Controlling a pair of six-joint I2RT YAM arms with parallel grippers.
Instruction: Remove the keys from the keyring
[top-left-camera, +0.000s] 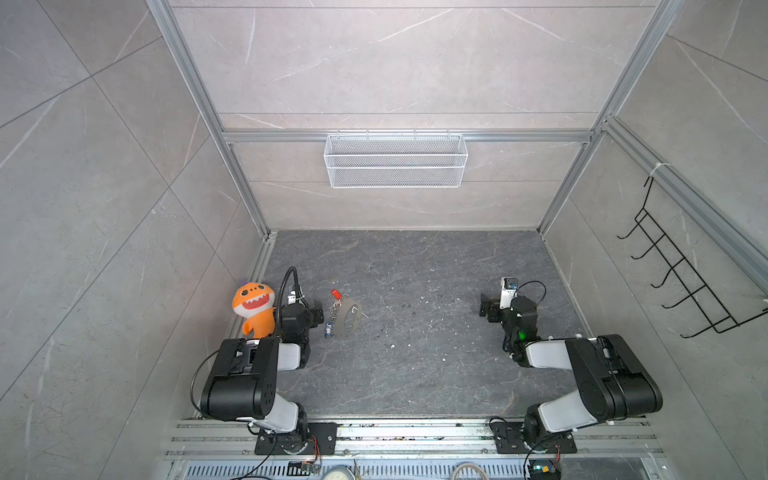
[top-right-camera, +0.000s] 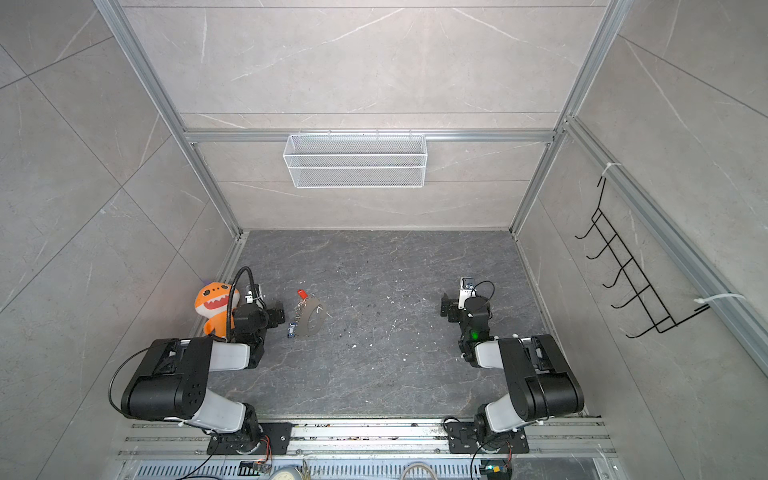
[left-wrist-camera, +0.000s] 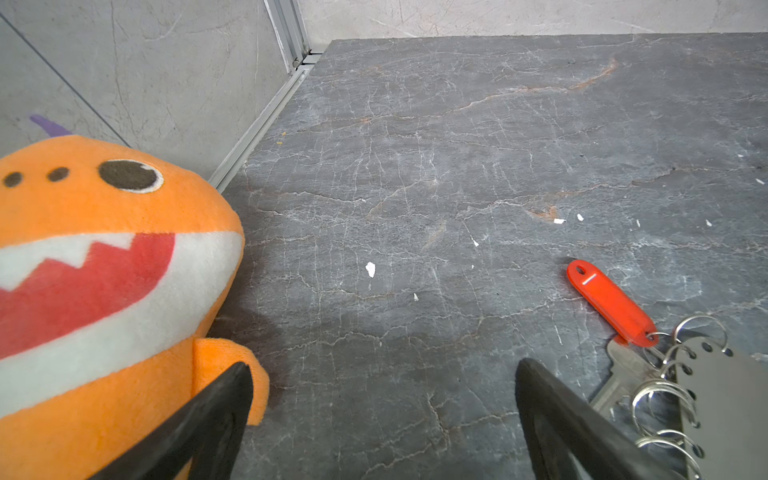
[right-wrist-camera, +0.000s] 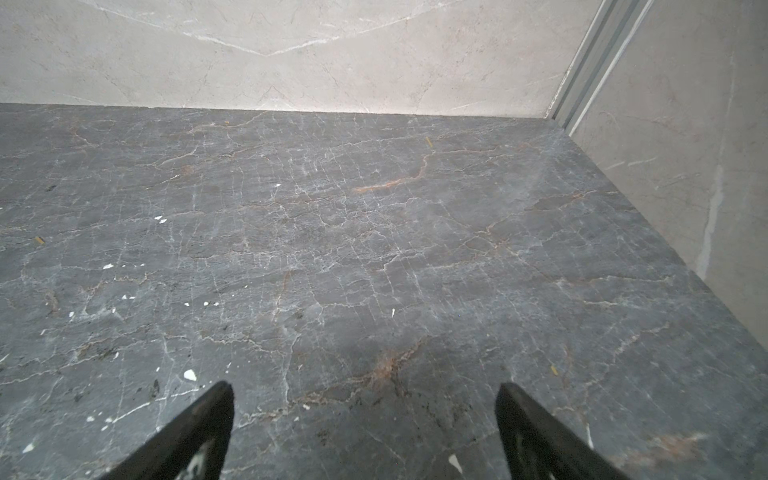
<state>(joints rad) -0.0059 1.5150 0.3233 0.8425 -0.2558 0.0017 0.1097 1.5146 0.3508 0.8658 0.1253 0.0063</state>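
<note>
Left wrist view: keyring (left-wrist-camera: 723, 399) flat on the surface (left-wrist-camera: 415, 166) just beside the wide-open left gripper (left-wrist-camera: 382, 374), red-tagged key (left-wrist-camera: 609, 303) pointing at the back wall (top-left-camera: 395, 83), blue-tagged key (top-left-camera: 328, 331) the opposite way; right gripper (right-wrist-camera: 363, 390) also wide.

light: even, diffuse, fairly bright, from overhead | shadows: soft, faint on tabletop (top-left-camera: 415, 332) beside plush toy (left-wrist-camera: 104, 249) & under arms | glare: mild sheen on back wall (top-left-camera: 395, 62) | focus: top views crisp; wrist views soft at left claw (left-wrist-camera: 384, 365) & right claw (right-wrist-camera: 365, 386), close to lens | distortion: wide-angle, frame rails (top-left-camera: 189, 83) splay twd edges
</note>
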